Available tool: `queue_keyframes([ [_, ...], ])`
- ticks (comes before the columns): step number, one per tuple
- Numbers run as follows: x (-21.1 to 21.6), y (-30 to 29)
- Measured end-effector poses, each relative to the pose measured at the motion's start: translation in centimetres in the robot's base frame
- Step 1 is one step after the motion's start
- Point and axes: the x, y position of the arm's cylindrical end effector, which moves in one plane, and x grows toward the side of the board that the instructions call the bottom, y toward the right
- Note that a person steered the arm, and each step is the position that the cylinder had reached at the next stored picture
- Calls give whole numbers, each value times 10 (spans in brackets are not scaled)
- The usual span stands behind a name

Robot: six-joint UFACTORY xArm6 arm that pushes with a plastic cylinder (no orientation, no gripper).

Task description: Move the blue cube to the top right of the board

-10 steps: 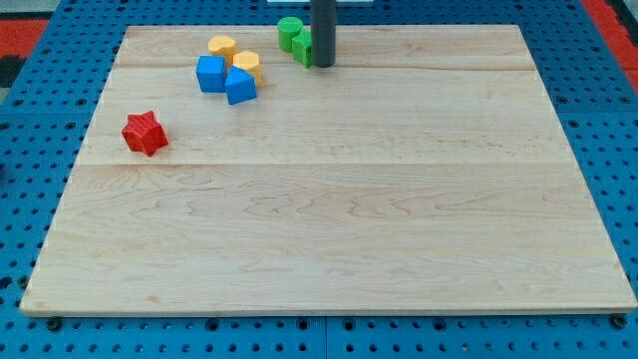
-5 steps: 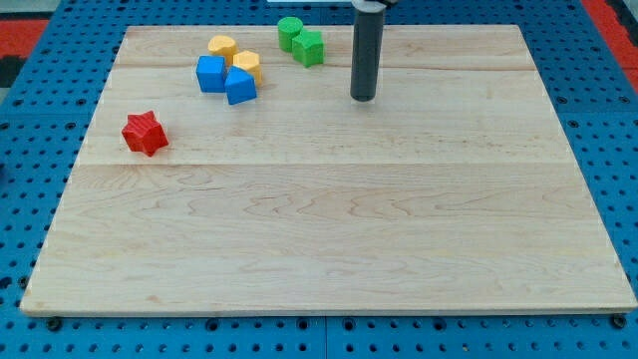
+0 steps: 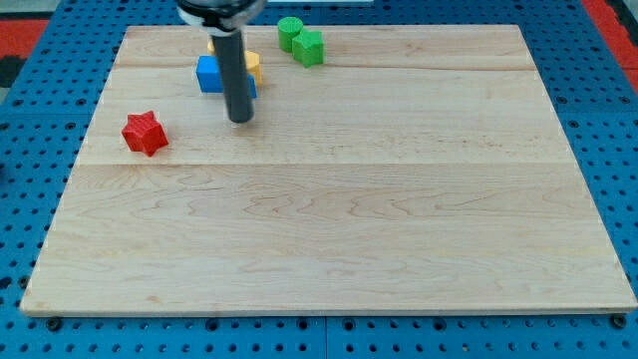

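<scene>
The blue cube (image 3: 208,74) sits near the top left of the wooden board (image 3: 329,229). A second blue block (image 3: 250,86) is just right of it, mostly hidden behind my rod. My tip (image 3: 240,120) rests on the board just below these two blue blocks, a little to the view's bottom right of the cube and apart from it. The rod hides most of the two yellow blocks (image 3: 253,63) behind it.
A green cylinder (image 3: 290,30) and a green block (image 3: 308,46) sit at the top edge, right of the blue blocks. A red star-shaped block (image 3: 145,133) lies at the left side of the board.
My tip has moved from near the green blocks to the right and down, then swept left to just below the blue blocks. No block has moved.
</scene>
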Motion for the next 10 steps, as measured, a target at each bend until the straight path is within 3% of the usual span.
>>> queue_keyframes([
  [2, -33, -108],
  [3, -73, -112],
  [5, -110, -57],
  [8, -97, -59],
  [10, -86, 2],
])
